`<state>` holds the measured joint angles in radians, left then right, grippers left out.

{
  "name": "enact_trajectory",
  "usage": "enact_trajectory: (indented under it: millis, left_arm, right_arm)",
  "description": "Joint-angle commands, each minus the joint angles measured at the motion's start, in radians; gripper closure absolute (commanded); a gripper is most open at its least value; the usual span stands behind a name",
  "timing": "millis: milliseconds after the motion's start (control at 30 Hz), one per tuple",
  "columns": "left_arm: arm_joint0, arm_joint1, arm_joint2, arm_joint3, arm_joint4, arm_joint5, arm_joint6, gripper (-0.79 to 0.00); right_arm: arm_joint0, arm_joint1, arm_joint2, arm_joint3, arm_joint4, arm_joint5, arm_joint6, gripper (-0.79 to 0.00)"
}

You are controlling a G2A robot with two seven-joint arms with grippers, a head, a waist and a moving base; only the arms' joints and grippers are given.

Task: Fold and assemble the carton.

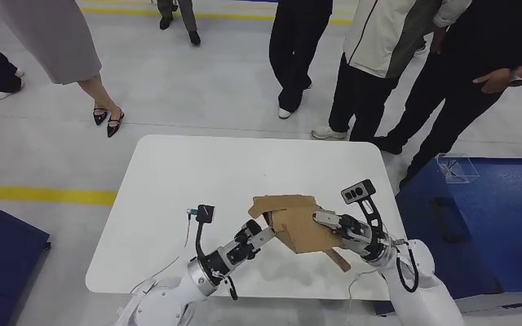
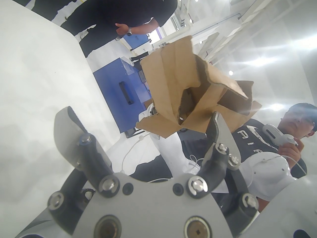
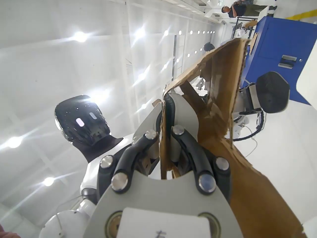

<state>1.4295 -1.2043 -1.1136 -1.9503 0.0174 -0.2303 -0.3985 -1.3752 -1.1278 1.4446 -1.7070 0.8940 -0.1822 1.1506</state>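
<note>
While the right pincer (image 1: 330, 221) clamps it, the brown corrugated-cardboard carton (image 1: 295, 222), half folded, sits over the near right part of the white round-cornered surface (image 1: 179, 196).

Top view. The carton's long axis is slantwise, from a far flap on the left to a loose flap hanging toward the near right edge. The left pincer (image 1: 259, 237) is just beside the carton's left face. The right arm is the nearer, being in contact.

Left wrist view. The left pincer (image 2: 141, 112) is spread wide and holds nothing. The carton (image 2: 171, 85) lies straight ahead beyond the tips, its open end turned this way. One metal finger (image 2: 220, 130) is close under a lower flap; whether they touch cannot be told. The board is matte, creased and ragged at the corners, and is likely to flex under a push.

Right wrist view. The right pincer (image 3: 165, 110) is closed flat on a single panel of the carton (image 3: 218, 95), with the panel edge running down between the jaws. The board is thin, with a fluted cut edge, and is torn low down. Judgement: the next fold falls to the left pincer, entering from the left.
</note>
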Motion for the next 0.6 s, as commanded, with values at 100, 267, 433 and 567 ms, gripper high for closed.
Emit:
enact_trajectory:
  millis: [100,267,433,567]
  left_arm:
    - [0.006,0.000,-0.018,-0.002,-0.037,-0.033,0.004,-0.785]
    - [0.024,0.002,-0.038,-0.001,-0.063,-0.096,0.015,-0.785]
    - [-0.012,-0.002,-0.037,0.062,-0.244,-0.086,-0.044,-0.785]
    - [-0.012,-0.002,-0.037,0.062,-0.244,-0.086,-0.044,-0.785]
  right_arm:
    - [0.000,0.001,0.033,0.005,0.007,-0.043,0.001,0.000]
    - [0.001,0.002,0.027,0.014,0.093,0.080,-0.002,0.000]
    - [-0.001,-0.001,-0.009,0.022,0.270,0.323,0.004,0.000]
    - [0.000,-0.002,-0.018,0.022,0.306,0.379,-0.015,0.000]
